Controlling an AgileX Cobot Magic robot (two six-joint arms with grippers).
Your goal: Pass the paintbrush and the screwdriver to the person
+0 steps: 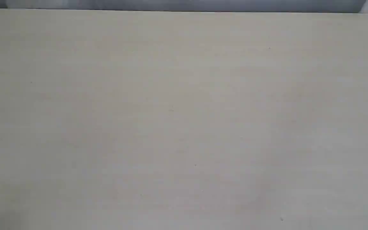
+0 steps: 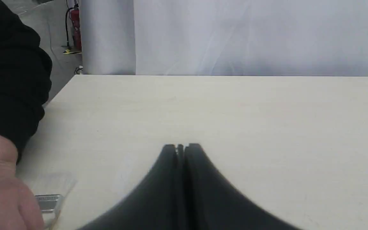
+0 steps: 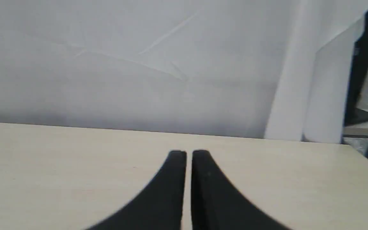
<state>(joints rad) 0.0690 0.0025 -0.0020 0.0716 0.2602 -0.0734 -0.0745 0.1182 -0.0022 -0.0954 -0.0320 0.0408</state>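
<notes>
The pale beige wooden table (image 1: 184, 121) fills the exterior view as one bare surface, with a strip of grey-white backdrop along its far edge. In the left wrist view, a person's bare light-skinned hand (image 2: 2, 188) in a black sleeve (image 2: 8, 73) rests at the table's near corner. The wide flat paintbrush (image 2: 50, 195) lies on the table against that hand. Its shiny metal ferrule and pale bristles show, while the hand hides its handle; whether the hand grips the brush cannot be told. Beyond the table corner, a red fire extinguisher (image 2: 75, 28) stands on the grey floor beside a white fabric curtain (image 2: 251, 35). The black left gripper (image 2: 180, 147) hovers well above the table, well apart from the brush, its jaws pressed together with nothing between them. In the right wrist view, the black right gripper (image 3: 188, 154) also sits high over bare table, its jaws almost together with only a thin slit of tabletop showing between them, and it holds nothing.
</notes>
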